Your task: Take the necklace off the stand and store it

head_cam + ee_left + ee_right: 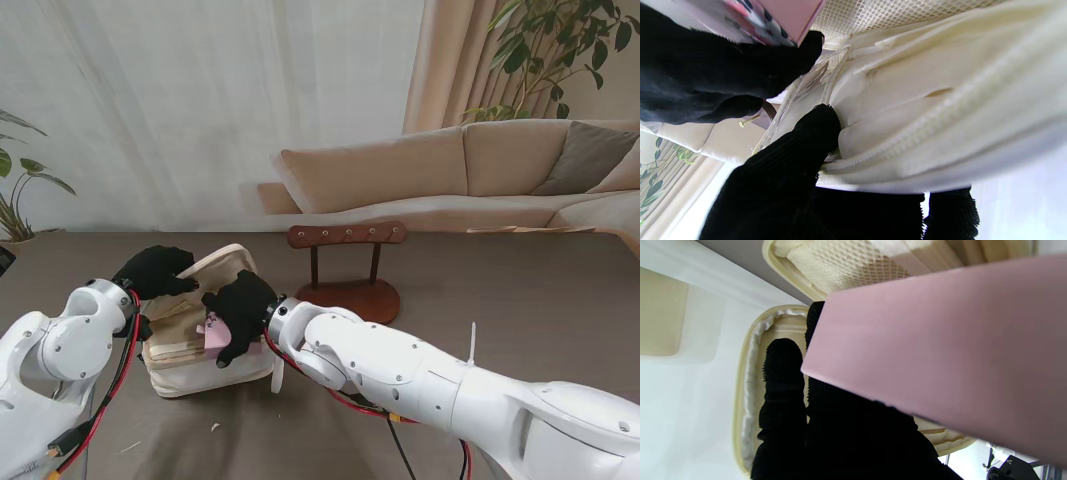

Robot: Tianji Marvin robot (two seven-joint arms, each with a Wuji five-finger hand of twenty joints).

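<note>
A cream zip case (200,375) lies open on the table in front of me. My left hand (160,270) is shut on its raised lid (222,265), with black fingers (786,160) gripping the zip edge of the lid (923,100). My right hand (238,312) is over the open case, shut on a pink box (213,330) with a flower print. The pink box (940,356) fills much of the right wrist view, in front of my right hand (840,433). The wooden stand (348,262) is to the right of the case, apart from both hands. I make out no necklace in any view.
A mesh pocket (846,263) lines the inside of the case. A beige sofa (470,170) runs behind the table, with a plant (15,200) at the far left. The brown table (520,300) stretches to the right of the stand.
</note>
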